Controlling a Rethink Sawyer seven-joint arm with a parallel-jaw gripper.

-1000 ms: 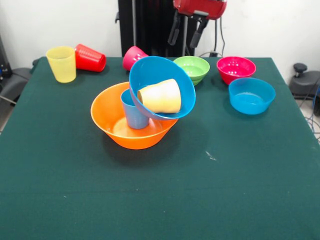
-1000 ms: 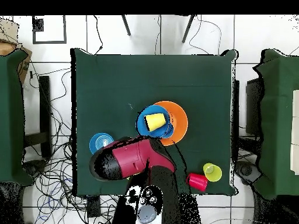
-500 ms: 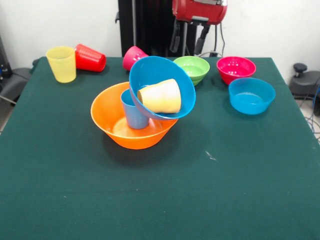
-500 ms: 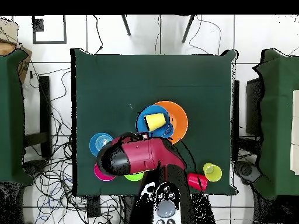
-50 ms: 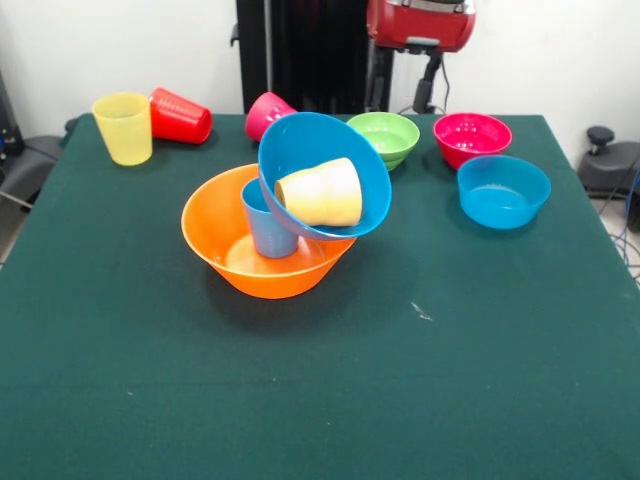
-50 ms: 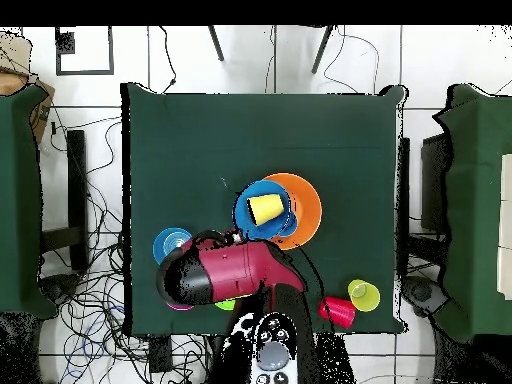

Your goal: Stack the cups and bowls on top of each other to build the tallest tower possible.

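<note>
Gripper: the gripper (image 5: pixel 405 78) shows at the top edge of the front view, right of centre, as dark fingers below a red housing; how far they stand apart cannot be told, and nothing is seen in them.
Arm: in the overhead view the red and black arm (image 6: pixel 225 272) lies across the table's lower edge, left of centre, and hides the gripper beneath it.
Hidden: the arm covers most of the magenta bowl (image 5: pixel 471 138) and green bowl (image 5: pixel 384 137), leaving slivers overhead; the pink cup (image 5: pixel 266 113) is hidden overhead and partly behind the tower in front.
Tower: mid-table, the large orange bowl (image 5: pixel 262 246) holds the upright light blue cup (image 5: pixel 268 225); the large blue bowl (image 5: pixel 322 175) leans tilted on it, the pale yellow cup (image 5: pixel 321 193) on its side inside.
Views differ: overhead, the tilt reads only as overlapping rings (image 6: pixel 278 208).
Loose pieces: small blue bowl (image 5: pixel 502 191) right of the tower; yellow cup (image 5: pixel 123 128) upright and red cup (image 5: pixel 180 116) on its side, upper left.
Open room: the green table (image 5: pixel 300 400) lies bare across the front view's lower half.
</note>
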